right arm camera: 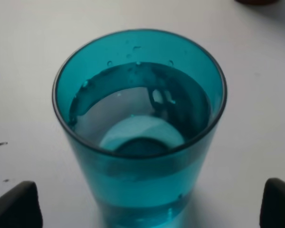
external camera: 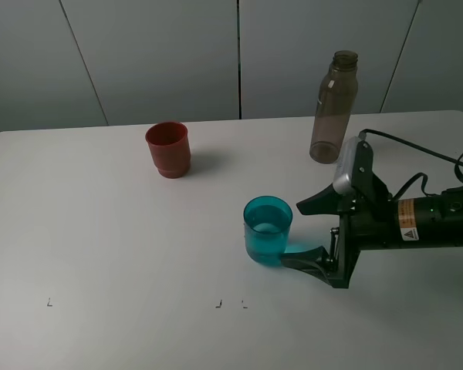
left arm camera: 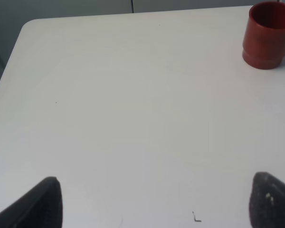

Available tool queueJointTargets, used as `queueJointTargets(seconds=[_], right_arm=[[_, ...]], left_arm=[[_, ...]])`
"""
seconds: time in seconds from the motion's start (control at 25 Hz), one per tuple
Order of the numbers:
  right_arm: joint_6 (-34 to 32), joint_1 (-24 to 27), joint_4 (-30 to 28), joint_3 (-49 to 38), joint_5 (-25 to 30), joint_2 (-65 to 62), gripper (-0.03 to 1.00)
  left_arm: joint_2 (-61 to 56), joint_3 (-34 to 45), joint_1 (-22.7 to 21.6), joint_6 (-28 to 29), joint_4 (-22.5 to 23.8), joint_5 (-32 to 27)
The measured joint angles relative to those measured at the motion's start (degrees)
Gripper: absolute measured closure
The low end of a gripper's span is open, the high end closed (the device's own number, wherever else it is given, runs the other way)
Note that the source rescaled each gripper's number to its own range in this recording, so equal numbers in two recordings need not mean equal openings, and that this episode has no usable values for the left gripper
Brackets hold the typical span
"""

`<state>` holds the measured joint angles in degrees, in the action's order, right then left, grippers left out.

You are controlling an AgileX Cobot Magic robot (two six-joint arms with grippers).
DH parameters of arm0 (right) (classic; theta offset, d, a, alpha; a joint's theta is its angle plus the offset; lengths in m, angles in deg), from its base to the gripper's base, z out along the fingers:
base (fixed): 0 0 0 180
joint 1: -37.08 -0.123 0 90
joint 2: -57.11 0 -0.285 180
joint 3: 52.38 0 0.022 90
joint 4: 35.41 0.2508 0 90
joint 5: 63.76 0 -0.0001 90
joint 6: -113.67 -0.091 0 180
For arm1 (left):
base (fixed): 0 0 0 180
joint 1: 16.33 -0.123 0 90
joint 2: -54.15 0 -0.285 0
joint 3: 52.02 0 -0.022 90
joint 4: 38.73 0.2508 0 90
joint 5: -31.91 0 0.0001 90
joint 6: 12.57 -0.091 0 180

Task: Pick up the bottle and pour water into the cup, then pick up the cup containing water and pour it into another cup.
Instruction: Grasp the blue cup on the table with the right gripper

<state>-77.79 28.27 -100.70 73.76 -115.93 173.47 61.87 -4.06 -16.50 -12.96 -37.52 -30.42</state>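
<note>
The right gripper [external camera: 305,231] is sitting at three o'clock of the teal cup [external camera: 268,230], spread wide on either side of it and gripping nothing. That cup is holding water, roughly half full. Behind, the red cup [external camera: 168,149] is standing at eleven o'clock and the uncapped bottle [external camera: 333,108] at one o'clock; their contents are unclear. Two cups, one bottle. The left gripper [left arm camera: 156,204] is hanging wide open, empty, over the table [left arm camera: 109,118].

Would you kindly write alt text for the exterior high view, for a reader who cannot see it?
The right end effector sits open right beside a teal cup holding water on a white table. A red cup and an uncapped bottle stand farther back.
</note>
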Motion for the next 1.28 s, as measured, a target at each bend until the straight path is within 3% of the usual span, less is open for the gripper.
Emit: queueJointTargets(seconds=[0.72,1.28], right_arm=[[0.36,-2.83,-1.12,3.03,-2.8,1.78,-0.03],[1.21,-5.87,1.91,3.42,-2.66,1.78,-0.03]], left_arm=[[0.0,0.0,0.0,0.39,0.0,0.0],[0.0,0.0,0.0,0.39,0.0,0.0]])
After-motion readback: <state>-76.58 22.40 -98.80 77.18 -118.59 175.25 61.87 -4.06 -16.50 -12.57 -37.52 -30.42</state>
